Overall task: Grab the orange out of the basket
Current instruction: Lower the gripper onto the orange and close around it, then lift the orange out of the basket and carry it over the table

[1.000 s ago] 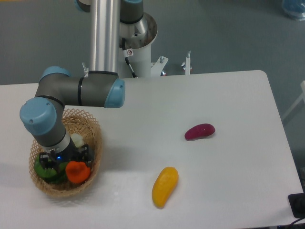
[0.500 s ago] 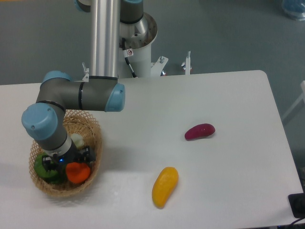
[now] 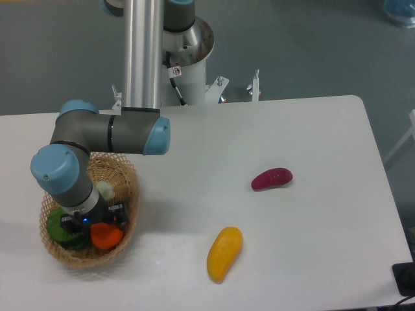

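The orange (image 3: 106, 237) lies in the front right part of the woven basket (image 3: 128, 188) at the table's left. My gripper (image 3: 91, 222) points straight down into the basket, right behind and partly over the orange. Its black fingers (image 3: 117, 213) show spread apart on either side of the wrist, and nothing is gripped between them. The arm's wrist hides the basket's middle and the fingertips.
A green and white bok choy also lies in the basket. On the table to the right lie an elongated yellow-orange fruit (image 3: 224, 253) and a purple one (image 3: 272, 178). The robot's base column (image 3: 142, 52) stands behind.
The arm has shifted a little to the right and lower over the basket. The orange now shows slightly more covered by the gripper; it stays in the basket.
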Available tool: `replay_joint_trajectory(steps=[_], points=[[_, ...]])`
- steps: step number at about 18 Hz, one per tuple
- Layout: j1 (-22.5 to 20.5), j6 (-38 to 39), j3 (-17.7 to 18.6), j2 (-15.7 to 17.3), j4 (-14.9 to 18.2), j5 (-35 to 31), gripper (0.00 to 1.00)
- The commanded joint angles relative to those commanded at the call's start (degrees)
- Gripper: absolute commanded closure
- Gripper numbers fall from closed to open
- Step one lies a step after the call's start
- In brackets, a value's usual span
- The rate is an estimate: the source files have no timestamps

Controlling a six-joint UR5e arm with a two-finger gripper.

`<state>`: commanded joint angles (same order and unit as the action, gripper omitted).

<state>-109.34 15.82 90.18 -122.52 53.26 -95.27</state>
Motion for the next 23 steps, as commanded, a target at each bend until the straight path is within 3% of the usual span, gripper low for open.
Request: replay_joint_trajectory(steps=[7, 14, 17, 23], points=[[-0.3, -0.2, 0.0, 3.6, -0.1, 0.2, 0.36], [-4.0, -2.3, 0.2, 6.7, 0.2, 0.4, 0.36], [-7.6, -8.0, 0.4, 8.8, 0.1, 1.1, 0.36], [-18.7, -19.8, 0.9, 8.7, 0.3, 2.0, 0.36]])
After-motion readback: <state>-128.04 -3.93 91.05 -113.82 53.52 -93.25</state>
